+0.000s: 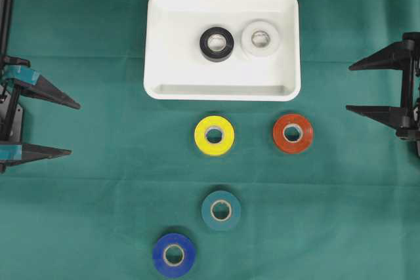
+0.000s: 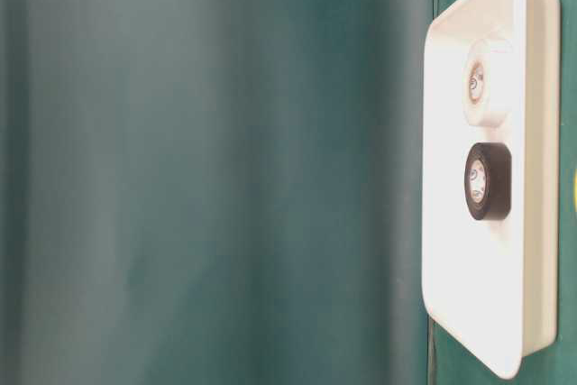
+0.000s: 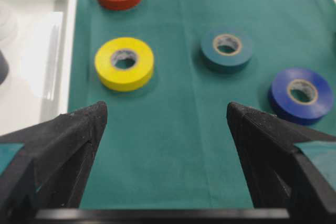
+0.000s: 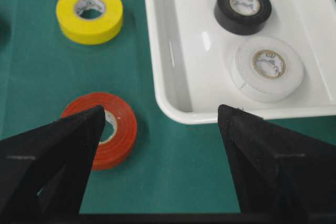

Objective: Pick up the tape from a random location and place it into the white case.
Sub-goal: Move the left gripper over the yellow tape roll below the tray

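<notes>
From above, the white case (image 1: 222,90) holds a black roll (image 1: 216,44) and a white roll (image 1: 260,38); yellow (image 1: 214,135), red (image 1: 293,133), teal (image 1: 220,210) and blue (image 1: 174,255) tape rolls lie on the green cloth (image 1: 98,214). Left gripper (image 1: 73,129) and right gripper (image 1: 348,87) stand wide — empty. The table-level view shows the case with both rolls — the wrist views show spread jaws over the cloth.

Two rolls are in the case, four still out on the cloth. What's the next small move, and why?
Probably ease the left gripper toward the yellow roll: its jaws stand open and empty, and that roll lies nearest it, flat on the cloth just outside the white case.
</notes>
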You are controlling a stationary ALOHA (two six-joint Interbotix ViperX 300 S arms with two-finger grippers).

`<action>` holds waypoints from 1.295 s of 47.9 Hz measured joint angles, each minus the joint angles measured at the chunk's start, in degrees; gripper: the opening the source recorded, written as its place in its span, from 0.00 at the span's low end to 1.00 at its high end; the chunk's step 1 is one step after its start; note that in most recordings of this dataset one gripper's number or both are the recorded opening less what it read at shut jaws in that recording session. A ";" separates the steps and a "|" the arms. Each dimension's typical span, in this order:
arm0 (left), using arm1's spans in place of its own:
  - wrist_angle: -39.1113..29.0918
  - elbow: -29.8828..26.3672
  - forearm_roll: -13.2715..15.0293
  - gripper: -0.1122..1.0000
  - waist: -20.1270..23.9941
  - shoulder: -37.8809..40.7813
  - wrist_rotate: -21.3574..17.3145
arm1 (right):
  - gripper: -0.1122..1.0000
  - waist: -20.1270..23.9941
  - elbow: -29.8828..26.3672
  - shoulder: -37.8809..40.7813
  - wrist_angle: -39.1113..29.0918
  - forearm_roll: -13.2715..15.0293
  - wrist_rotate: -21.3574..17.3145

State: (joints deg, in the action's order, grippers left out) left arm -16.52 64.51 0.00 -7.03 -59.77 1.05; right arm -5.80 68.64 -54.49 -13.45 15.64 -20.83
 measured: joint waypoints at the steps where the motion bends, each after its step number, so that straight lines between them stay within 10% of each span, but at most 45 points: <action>1: 0.00 0.00 0.00 0.95 0.09 0.00 0.00 | 0.84 0.00 0.00 0.00 0.00 0.00 0.00; 30: 14.15 -1.41 0.00 0.95 -0.53 11.69 -0.09 | 0.84 0.09 -0.09 0.00 0.00 0.00 0.00; 62: 16.17 -23.55 0.00 0.95 1.32 41.84 -0.70 | 0.84 0.00 -0.09 0.09 -0.09 0.00 0.00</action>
State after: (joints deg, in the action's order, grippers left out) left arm -0.35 40.96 0.00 -5.71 -17.93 0.35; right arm -5.80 68.55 -54.40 -13.54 15.64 -20.83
